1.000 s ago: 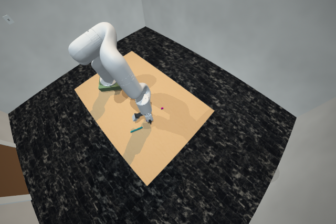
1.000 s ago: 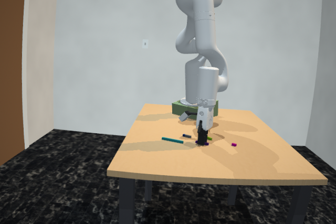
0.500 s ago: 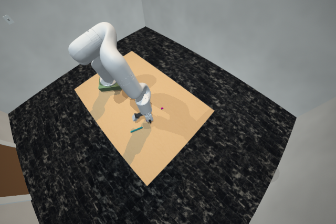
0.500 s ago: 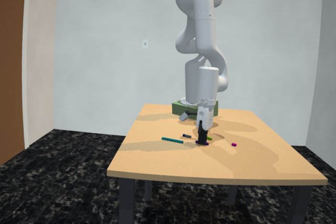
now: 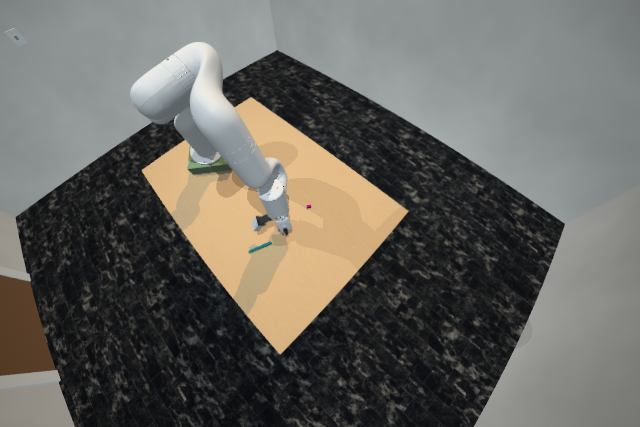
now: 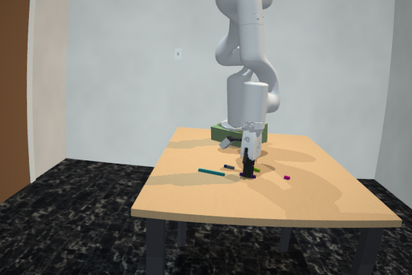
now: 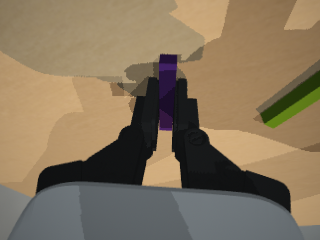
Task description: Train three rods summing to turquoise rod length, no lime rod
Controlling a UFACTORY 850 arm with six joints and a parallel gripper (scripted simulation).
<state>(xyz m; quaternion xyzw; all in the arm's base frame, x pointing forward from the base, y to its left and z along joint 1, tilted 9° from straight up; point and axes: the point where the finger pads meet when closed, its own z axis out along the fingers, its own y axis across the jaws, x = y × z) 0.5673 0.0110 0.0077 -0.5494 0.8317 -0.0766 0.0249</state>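
Observation:
My gripper (image 5: 284, 231) (image 6: 248, 173) (image 7: 167, 94) points down and is shut on the purple rod (image 6: 253, 176) (image 7: 168, 70), low at the table. The rod runs lengthwise between the fingers and shows beyond them; it is hidden in the top view. The blue rod (image 6: 226, 166) and the grey rod (image 6: 231, 167) lie end to end behind and left of the gripper in the exterior view; any small gap cannot be told. The turquoise rod (image 5: 260, 247) (image 6: 211, 172) lies left of the gripper in the exterior view. The magenta rod (image 5: 309, 206) (image 6: 286, 177) lies to the right.
The lime rod (image 6: 257, 169) (image 7: 292, 106) lies just behind the gripper in the exterior view, and to the right of the fingers in the wrist view. The arm stands on a green base (image 5: 206, 169) (image 6: 217, 134) at the back of the wooden table (image 5: 289, 308) (image 6: 199, 203).

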